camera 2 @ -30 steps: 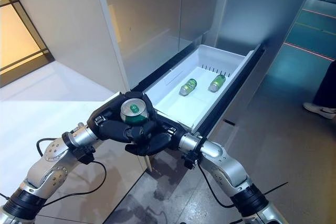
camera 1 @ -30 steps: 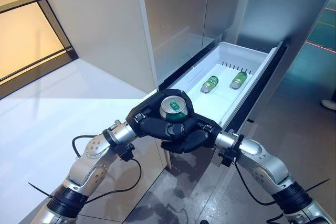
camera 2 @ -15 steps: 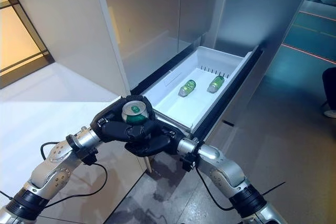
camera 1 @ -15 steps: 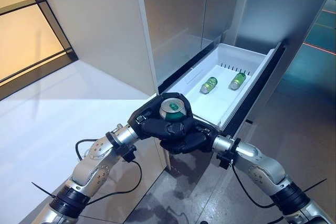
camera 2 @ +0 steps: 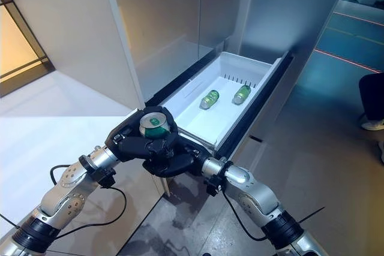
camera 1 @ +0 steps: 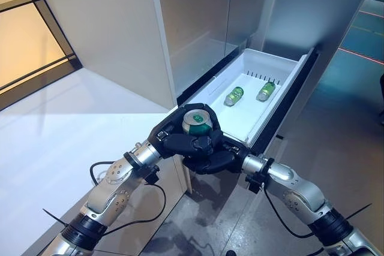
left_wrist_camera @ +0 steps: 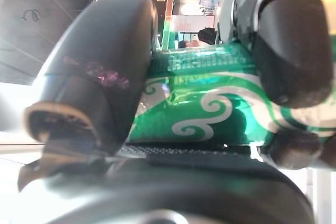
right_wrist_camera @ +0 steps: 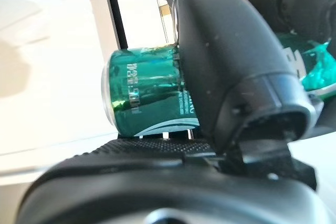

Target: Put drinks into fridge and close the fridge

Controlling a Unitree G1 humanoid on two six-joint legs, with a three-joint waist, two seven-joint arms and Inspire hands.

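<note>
I have a green drink can (camera 1: 197, 122) clamped between both my hands, standing upright with its silver top and pull tab facing up. My left hand (camera 1: 171, 140) wraps round it from the left side, fingers curled over the can's wall, and my left wrist view shows the thumb (left_wrist_camera: 100, 77) and a finger pressed against the green and white swirl pattern. My right hand (camera 1: 214, 157) comes in from the right and closes on the same can lower down, its fingers overlapping those of my left hand; in the right wrist view the thumb (right_wrist_camera: 231, 72) lies across the can's side with the silver rim showing past it. I hold the can just at the near end of the open fridge drawer (camera 1: 282, 69), a white bin pulled out from the fridge (camera 1: 198, 22) with a dark front edge running along its right side. Two more green cans lie on their sides in the far part of the drawer, side by side but apart: the left can (camera 1: 233, 95) and the right can (camera 1: 265, 90), which lies near a row of small slots in the drawer's back wall. The near part of the drawer's floor is bare white. To my left runs a white worktop (camera 1: 54, 130) beside the fridge's tall pale side panel. At the far right edge of the right eye view a person's dark leg and light shoe (camera 2: 373, 124) stand on the grey floor (camera 1: 336, 142).
</note>
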